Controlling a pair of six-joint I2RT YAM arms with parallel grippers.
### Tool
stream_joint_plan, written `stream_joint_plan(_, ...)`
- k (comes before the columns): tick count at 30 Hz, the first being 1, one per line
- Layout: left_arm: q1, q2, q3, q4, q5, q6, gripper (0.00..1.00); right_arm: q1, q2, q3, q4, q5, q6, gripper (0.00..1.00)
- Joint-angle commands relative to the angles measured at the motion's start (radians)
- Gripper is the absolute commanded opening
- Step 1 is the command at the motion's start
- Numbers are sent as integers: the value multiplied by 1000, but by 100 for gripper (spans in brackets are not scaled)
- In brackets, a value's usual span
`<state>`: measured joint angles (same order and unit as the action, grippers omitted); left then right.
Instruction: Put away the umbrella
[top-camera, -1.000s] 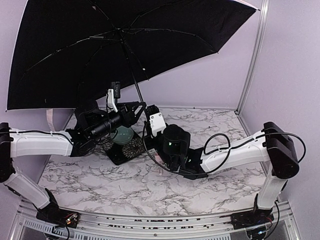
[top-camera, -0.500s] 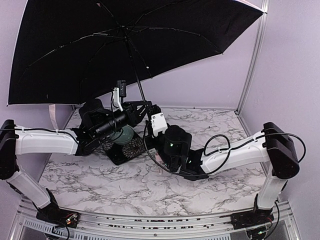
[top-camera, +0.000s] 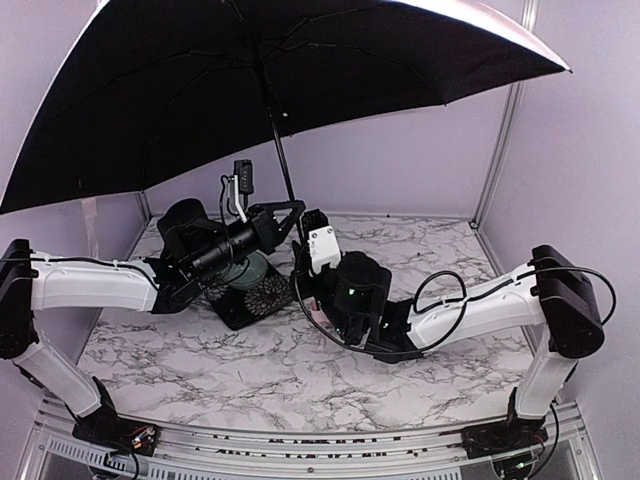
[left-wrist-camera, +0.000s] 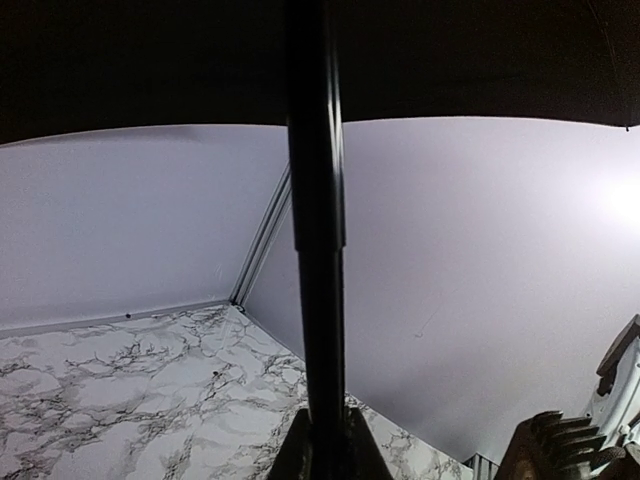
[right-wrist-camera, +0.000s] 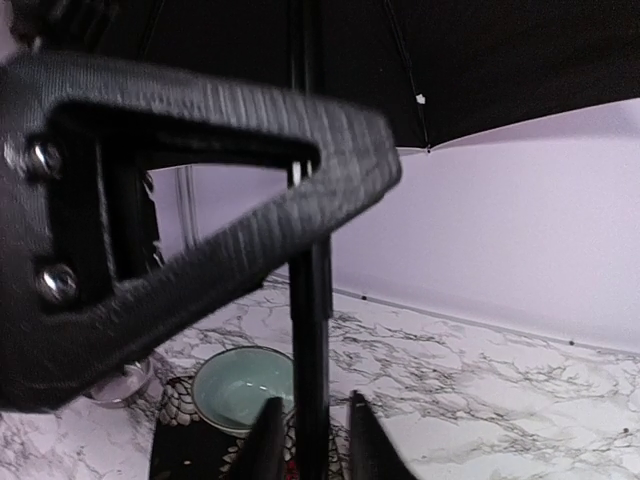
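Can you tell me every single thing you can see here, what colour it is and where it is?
umbrella: one, black underneath with a pale edge, open, held high over the table
mat: one, dark with a flower pattern, on the back left of the table
bowl: one, pale green, on the mat
table: one, white and grey marble look, under it all
walls: three, lilac, behind and at both sides
metal post: one, silver, back right corner
left arm: one, white and black, reaching in from the left
right arm: one, white and black, reaching in from the right
left gripper: one, black, shut on the umbrella's thin black shaft
right gripper: one, black, slightly open around the shaft, lower down
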<state>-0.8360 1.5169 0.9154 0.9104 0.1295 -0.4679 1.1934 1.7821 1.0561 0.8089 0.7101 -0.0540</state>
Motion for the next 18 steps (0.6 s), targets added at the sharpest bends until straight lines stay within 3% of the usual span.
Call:
stream_joint_plan(1,8,-2,-5,33,-20,15,0,7,-120,-10,0,-102,-25,45)
stream_joint_plan(4,8,-15,-16,31,1,12,0,4,-204,-37,-101,-219,-63,67)
stream_joint_plan(8,8,-41,-40,30,36,-25,0,-60,-353,-73,-283,-537,-60,80)
stream_joint_plan(13,1,-36,-59,30,135,-163,0,-251,-459,-21,-345,-944,167,87)
stream_joint_plan(18,-52,-24,-65,30,185,-242,0,-390,-375,134,-373,-1041,479,88)
